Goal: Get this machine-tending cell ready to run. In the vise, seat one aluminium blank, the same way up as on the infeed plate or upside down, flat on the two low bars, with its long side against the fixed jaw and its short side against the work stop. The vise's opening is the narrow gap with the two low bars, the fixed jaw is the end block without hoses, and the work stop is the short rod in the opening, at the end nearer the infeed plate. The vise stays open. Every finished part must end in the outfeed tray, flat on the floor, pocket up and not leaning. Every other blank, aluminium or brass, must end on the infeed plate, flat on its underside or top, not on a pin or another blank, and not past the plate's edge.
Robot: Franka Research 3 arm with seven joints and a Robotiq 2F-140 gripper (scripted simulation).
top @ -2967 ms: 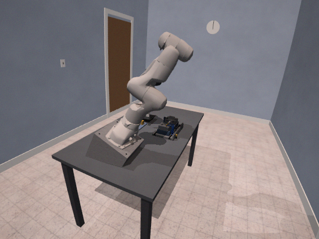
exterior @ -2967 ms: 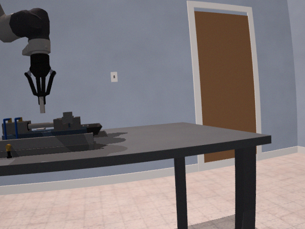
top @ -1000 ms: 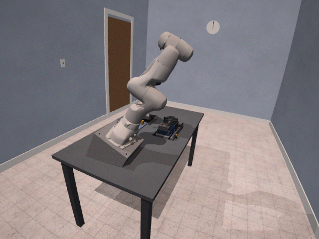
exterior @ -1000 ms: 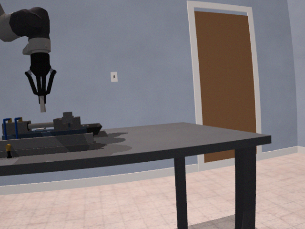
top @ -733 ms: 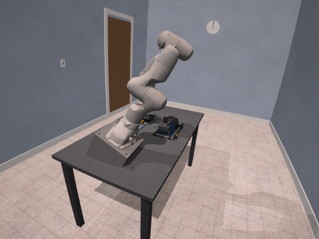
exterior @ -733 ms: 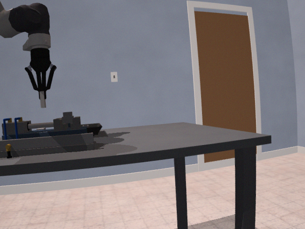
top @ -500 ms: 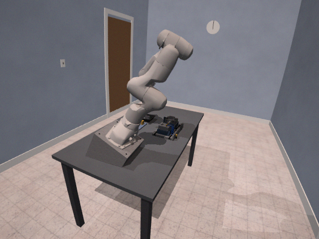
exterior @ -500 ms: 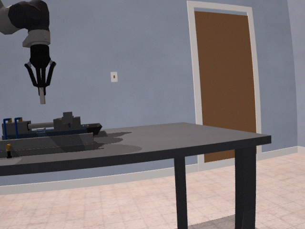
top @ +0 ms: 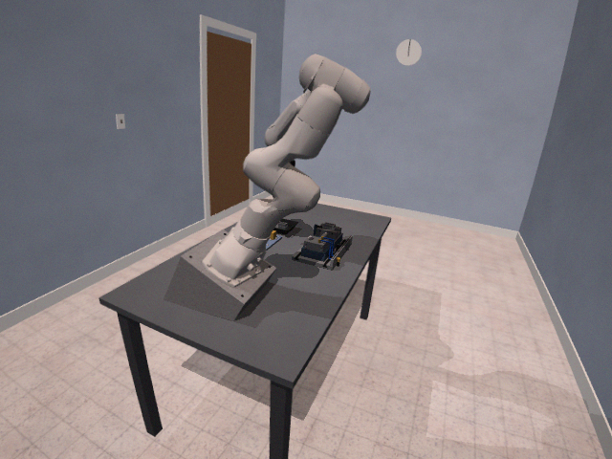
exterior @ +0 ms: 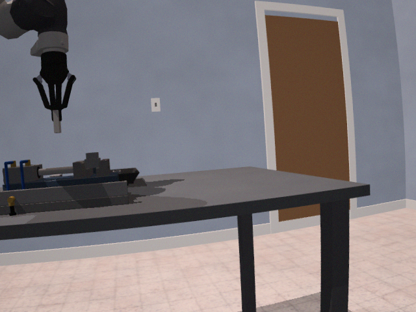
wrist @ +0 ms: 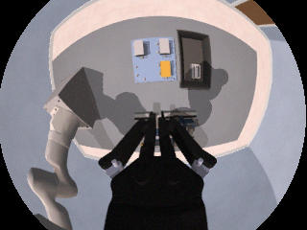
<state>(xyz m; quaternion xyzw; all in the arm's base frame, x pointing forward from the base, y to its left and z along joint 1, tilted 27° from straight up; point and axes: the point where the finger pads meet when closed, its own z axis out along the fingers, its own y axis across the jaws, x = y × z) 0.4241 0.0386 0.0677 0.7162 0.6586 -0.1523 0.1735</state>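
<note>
My gripper (exterior: 57, 130) (wrist: 156, 107) is shut with nothing distinct between its pale tips, and points down high above the vise (top: 313, 251) (exterior: 68, 182). A grey block (exterior: 91, 155) shows above the jaws; whether it is a part or a fixture is unclear, and the wrist view hides the opening. On the infeed plate (wrist: 146, 72) lie two aluminium blanks, one back left (wrist: 139, 48) and one back right (wrist: 164, 46), with a brass blank (top: 273, 234) (wrist: 165, 69) in front at right. A finished part (wrist: 196, 71) is in the outfeed tray (wrist: 208, 53); its pocket looks up.
The tray stands right beside the plate in the wrist view. Small pins show at the plate's left front. Blue hoses (top: 331, 247) (exterior: 22, 176) rise at the vise's hose end. A long grey rail (exterior: 73, 194) runs along the vise. The arm's wedge base (top: 212, 296) stands on the table.
</note>
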